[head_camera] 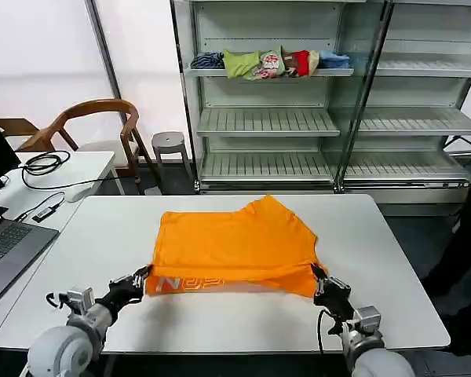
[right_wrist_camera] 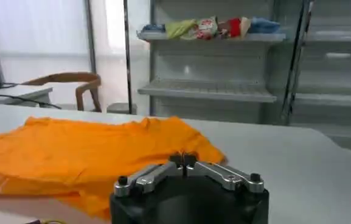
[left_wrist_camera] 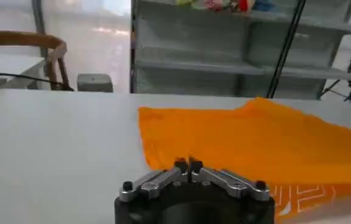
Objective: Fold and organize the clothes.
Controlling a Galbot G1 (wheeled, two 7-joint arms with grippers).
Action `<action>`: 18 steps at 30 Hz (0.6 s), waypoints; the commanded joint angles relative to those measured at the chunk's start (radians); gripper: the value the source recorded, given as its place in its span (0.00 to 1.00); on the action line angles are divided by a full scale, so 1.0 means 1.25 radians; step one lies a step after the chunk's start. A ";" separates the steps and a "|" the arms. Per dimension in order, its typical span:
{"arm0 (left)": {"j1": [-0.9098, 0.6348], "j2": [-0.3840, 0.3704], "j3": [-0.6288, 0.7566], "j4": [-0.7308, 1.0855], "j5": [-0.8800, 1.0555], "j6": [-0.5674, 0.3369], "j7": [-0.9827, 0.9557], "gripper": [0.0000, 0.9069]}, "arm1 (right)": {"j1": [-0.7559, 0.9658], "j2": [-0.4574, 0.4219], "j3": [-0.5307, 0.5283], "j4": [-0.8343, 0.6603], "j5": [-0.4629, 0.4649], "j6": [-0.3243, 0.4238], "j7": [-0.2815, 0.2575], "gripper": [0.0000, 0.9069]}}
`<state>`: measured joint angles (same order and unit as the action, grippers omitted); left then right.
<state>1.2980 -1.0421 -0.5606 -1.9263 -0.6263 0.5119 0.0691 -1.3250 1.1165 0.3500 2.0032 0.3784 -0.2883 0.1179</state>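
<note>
Head view: an orange T-shirt (head_camera: 234, 247) lies partly folded at the middle of a white table (head_camera: 392, 259), pale lettering showing along its near edge. The left gripper (head_camera: 141, 276), at about 8 o'clock from the shirt's centre, pinches the near left corner. The right gripper (head_camera: 320, 281), at about 4 o'clock, pinches the near right corner. This looks like the end of a fold; the next move likely calls for both grippers letting go of the near edge. A laptop (head_camera: 8, 251) sits off at 9 o'clock, and a heap of colourful garments (head_camera: 271, 63) rests on a shelf at 12 o'clock. Nothing blocks the fold.

Left wrist view: the left gripper (left_wrist_camera: 188, 165) has its fingers pressed together at the cloth's edge, the T-shirt (left_wrist_camera: 254, 143) spreading beyond.

Right wrist view: the right gripper (right_wrist_camera: 186, 159), fingers closed, meets the T-shirt (right_wrist_camera: 90, 152); a wooden chair (right_wrist_camera: 72, 82) stands behind.
</note>
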 commanded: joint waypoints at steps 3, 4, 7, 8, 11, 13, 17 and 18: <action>-0.104 0.007 0.038 0.129 0.019 -0.026 0.019 0.02 | 0.068 0.003 -0.035 -0.066 -0.007 -0.001 -0.004 0.00; -0.108 0.008 0.038 0.136 0.021 -0.027 0.021 0.02 | 0.077 0.005 -0.041 -0.075 -0.010 0.000 -0.004 0.00; -0.117 0.012 0.041 0.152 0.026 -0.029 0.027 0.02 | 0.092 0.011 -0.052 -0.097 -0.013 0.001 -0.006 0.00; -0.120 0.013 0.044 0.158 0.027 -0.030 0.028 0.02 | 0.099 0.014 -0.060 -0.109 -0.015 0.002 -0.007 0.00; -0.122 0.015 0.057 0.166 0.041 -0.036 0.034 0.02 | 0.114 0.021 -0.073 -0.129 -0.024 0.003 -0.009 0.00; -0.125 0.015 0.064 0.172 0.047 -0.040 0.036 0.02 | 0.121 0.023 -0.077 -0.138 -0.027 0.004 -0.009 0.00; -0.137 0.014 0.074 0.191 0.053 -0.045 0.036 0.02 | 0.137 0.029 -0.083 -0.159 -0.028 0.005 -0.010 0.00; -0.138 0.014 0.076 0.193 0.053 -0.046 0.036 0.02 | 0.138 0.030 -0.084 -0.161 -0.029 0.006 -0.011 0.00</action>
<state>1.1608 -1.0252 -0.4906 -1.7485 -0.5776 0.4657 0.1091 -1.1870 1.1527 0.2638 1.8472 0.3448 -0.2809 0.1050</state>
